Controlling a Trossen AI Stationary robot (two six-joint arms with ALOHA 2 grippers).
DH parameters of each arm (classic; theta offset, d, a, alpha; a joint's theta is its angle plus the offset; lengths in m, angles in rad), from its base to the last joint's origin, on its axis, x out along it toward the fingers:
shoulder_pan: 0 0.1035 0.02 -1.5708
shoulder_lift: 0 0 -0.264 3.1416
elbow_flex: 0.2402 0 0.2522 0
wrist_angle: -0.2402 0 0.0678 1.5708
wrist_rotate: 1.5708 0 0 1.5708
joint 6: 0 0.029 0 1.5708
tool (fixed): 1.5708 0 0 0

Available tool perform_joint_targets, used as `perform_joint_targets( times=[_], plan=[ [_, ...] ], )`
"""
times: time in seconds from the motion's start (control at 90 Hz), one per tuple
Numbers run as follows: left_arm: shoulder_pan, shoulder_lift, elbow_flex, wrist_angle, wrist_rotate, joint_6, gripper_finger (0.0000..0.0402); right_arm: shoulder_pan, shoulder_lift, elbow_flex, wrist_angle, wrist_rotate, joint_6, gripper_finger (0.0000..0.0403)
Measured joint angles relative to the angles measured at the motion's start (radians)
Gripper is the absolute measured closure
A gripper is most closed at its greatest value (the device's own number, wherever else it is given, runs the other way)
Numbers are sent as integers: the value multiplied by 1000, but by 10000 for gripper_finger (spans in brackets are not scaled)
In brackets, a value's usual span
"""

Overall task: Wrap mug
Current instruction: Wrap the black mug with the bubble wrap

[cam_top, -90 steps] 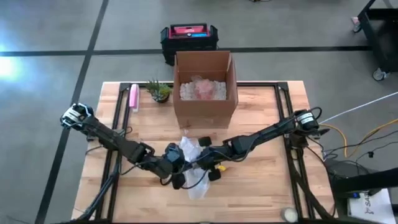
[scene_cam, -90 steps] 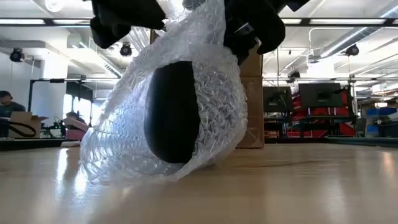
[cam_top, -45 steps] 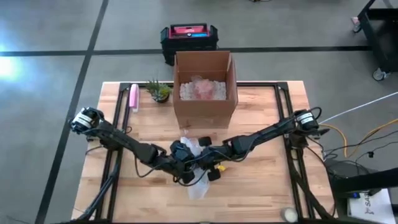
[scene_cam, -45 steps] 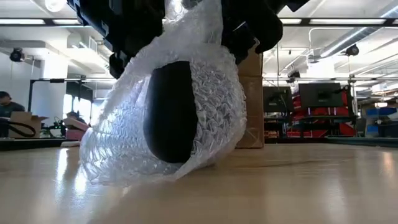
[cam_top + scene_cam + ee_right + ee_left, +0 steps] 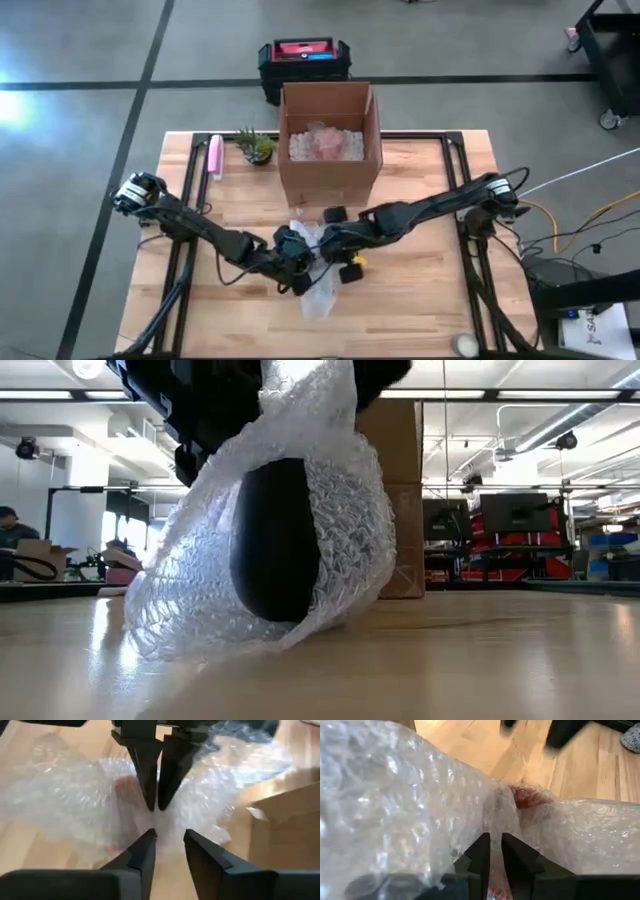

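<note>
The dark mug (image 5: 272, 540) is seen mid-table, before the cardboard box (image 5: 329, 140), swathed in bubble wrap (image 5: 330, 530). A fold of wrap is pinched by the left gripper (image 5: 495, 851). The right gripper (image 5: 167, 845) is held just above, jaws apart.

**Tabletop and what sits on it**

We see a light wooden table (image 5: 420, 300) with a black frame along its edges. Under both sets of jaws, near the table's middle, a bubble wrap bundle (image 5: 316, 268) lies on the boards; in the low view it rests directly on the wood around a dark mug (image 5: 275, 540). Beyond the jaws, toward the far edge, stands an open cardboard box (image 5: 329, 140) holding white and pink filling. Beside it on the left arm's side we note a small green plant (image 5: 255, 146), then a pink bar (image 5: 214, 157). A round pale object (image 5: 463, 344) sits at the near edge, right arm's side, well apart from the jaws.
</note>
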Motion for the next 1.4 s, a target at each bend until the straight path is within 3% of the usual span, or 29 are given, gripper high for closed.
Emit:
perform_joint_targets(
  times=[0.256, 0.567, 0.878, 1.167, 1.4],
  plan=[
    [0, 0, 0, 0, 2, -1, 365, -74, -89, -77, 25, -41, -35, 276],
    [-1, 0, 0, 0, 2, -2, 365, -125, -112, -320, 418, -98, 30, 271],
    [-1, -1, 0, 5, 2, -2, 365, -112, -85, -416, 698, -99, 105, 310],
    [0, -1, 0, 22, 3, -2, 365, -54, -57, -436, 738, -99, 40, 394],
    [-1, -50, 1, 18, 21, -14, 365, 6, -46, -450, 741, -92, -41, 397]
  ],
)
